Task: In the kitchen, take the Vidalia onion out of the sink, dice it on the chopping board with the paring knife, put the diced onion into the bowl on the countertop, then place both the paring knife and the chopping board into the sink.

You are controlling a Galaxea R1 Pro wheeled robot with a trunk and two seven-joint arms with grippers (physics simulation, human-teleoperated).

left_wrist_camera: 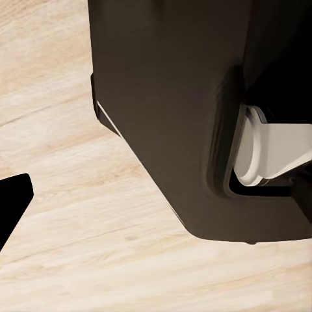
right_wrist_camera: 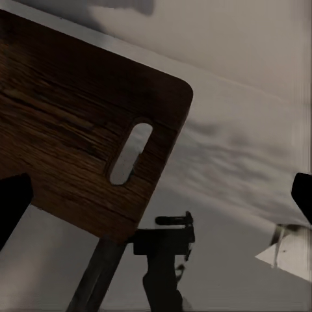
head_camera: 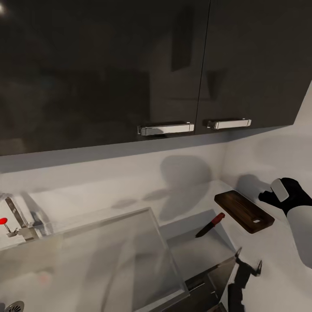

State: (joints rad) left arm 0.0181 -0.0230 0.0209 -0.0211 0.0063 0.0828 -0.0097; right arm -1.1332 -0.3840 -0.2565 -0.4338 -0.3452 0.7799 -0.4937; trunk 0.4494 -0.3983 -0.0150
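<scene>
Chopping board (head_camera: 245, 211) lies flat on the pale tabletop (head_camera: 277, 268) right of the sink (head_camera: 86, 260), slot end toward us. Paring knife (head_camera: 210, 225), red-handled, rests just beside it, near the basin, handy for dicing. We judge the right claw (right_wrist_camera: 156, 195) spread open above the board's slot; left claw (head_camera: 248, 263) hangs low, state unclear.

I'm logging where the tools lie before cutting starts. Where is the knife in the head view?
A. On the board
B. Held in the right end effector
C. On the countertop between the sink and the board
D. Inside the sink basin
C: the knife lies flat on the countertop, between the sink and the board, clear of the right end effector.
</scene>
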